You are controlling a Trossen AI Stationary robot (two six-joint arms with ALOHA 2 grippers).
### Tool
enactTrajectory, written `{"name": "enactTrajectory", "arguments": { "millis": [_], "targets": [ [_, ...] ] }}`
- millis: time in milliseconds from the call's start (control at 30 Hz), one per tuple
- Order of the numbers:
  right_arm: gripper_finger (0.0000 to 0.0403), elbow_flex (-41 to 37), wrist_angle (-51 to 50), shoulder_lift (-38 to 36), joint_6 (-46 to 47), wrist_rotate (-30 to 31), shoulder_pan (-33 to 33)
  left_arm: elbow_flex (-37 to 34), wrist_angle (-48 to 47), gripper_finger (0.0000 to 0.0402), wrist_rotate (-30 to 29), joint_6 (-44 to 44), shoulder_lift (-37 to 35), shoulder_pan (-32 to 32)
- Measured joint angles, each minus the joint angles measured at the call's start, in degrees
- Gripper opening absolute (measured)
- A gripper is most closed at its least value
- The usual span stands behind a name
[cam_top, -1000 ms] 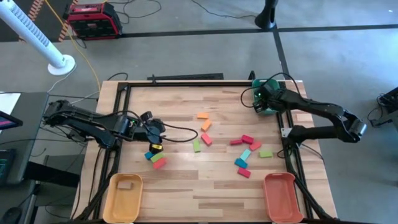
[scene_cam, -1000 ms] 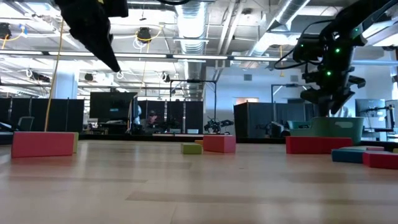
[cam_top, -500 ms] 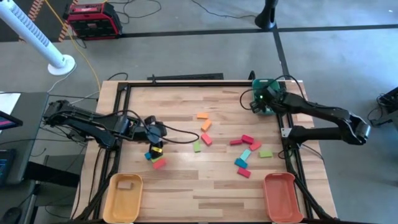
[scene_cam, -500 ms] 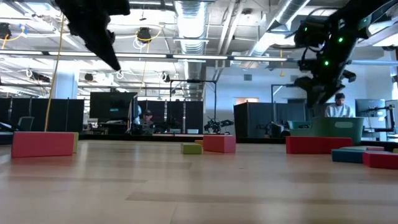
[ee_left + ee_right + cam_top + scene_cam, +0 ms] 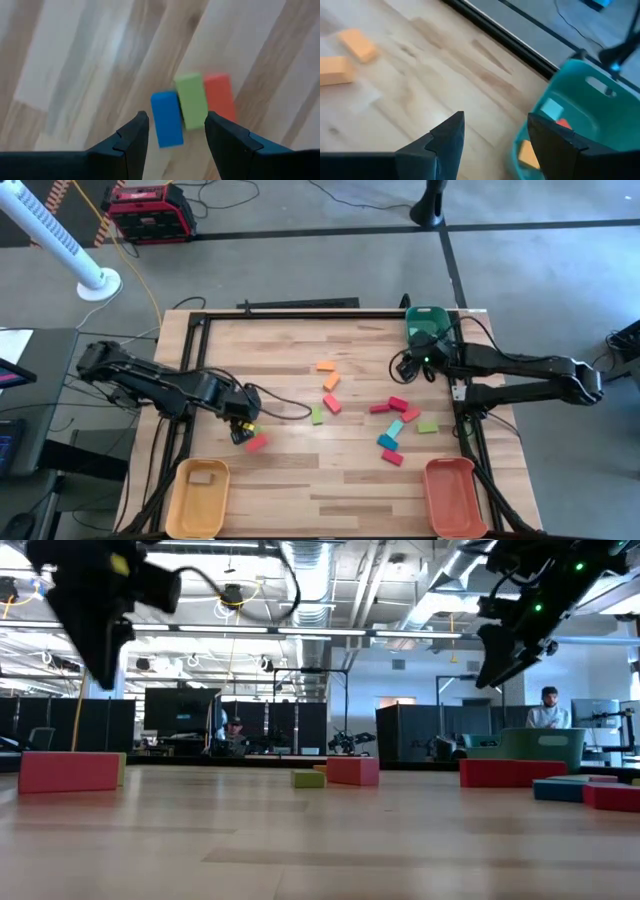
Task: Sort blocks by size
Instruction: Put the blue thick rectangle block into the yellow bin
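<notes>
Both pincers gape empty: left pincer (image 5: 172, 137) above three blocks (image 5: 191, 106), right pincer (image 5: 495, 132) beside teal tray (image 5: 580, 105)

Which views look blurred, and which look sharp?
Left wrist view: wood grain smeared, blue block soft-edged. Right wrist view: orange blocks and teal bin blurred. Low view: near tabletop soft, red block sharper. High view: evenly sharp.

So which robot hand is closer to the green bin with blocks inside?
The right one. The right gripper hangs just beside the green bin at the table's far right corner. The left gripper is far across the table, over a blue block.
</notes>
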Motion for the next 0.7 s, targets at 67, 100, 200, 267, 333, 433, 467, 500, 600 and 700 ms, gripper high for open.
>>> {"name": "enactTrajectory", "arguments": {
  "millis": [67, 100, 200, 267, 333, 433, 467, 500, 600, 700],
  "targets": [
    [0.0245, 0.0, 0.39, -0.01, 0.09, 0.0, 2.22, 0.0, -2.11, 0.0185, 0.05, -0.75, 2.61, -0.86],
    [0.0245, 0.0, 0.36, 0.01, 0.35, 0.03, 3.21, 0.0, -3.12, 0.0185, 0.05, -1.01, 3.93, -1.28],
    [0.0245, 0.0, 0.83, 0.01, 0.46, 0.1, 5.89, 0.0, -5.71, 0.0185, 0.03, -2.15, 7.73, -2.83],
    [0.0245, 0.0, 1.32, 0.01, 0.46, 0.16, 7.33, 0.0, -6.1, 0.0185, 0.03, -2.66, 9.94, -3.89],
    [0.0245, 0.0, 2.0, 0.01, 0.49, 0.29, 8.44, 0.0, -5.85, 0.0185, 0.04, -3.15, 11.63, -4.91],
    [0.0245, 0.0, 2.59, 0.03, 0.5, 0.48, 9.54, 0.0, -5.74, 0.0185, 0.63, -3.31, 13.88, -6.23],
    [0.0245, 0.0, 2.7, 0.03, 0.55, 0.48, 9.82, 0.0, -5.56, 0.0185, 1.15, -3.31, 14.51, -6.48],
    [0.0245, 0.0, 2.74, 0.03, 0.62, 0.5, 9.99, 0.0, -5.34, 0.0185, 1.55, -3.29, 15.04, -6.71],
    [0.0245, 0.0, 2.74, 0.03, 0.91, 0.52, 10.54, 0.0, -4.96, 0.0185, 2.11, -3.3, 16.47, -6.84],
    [0.0245, 0.0, 2.72, 0.03, 1.08, 0.52, 11.12, -1.43, -2.32, 0.0185, 2.94, -3.15, 16.77, -6.82]
  ]
}}
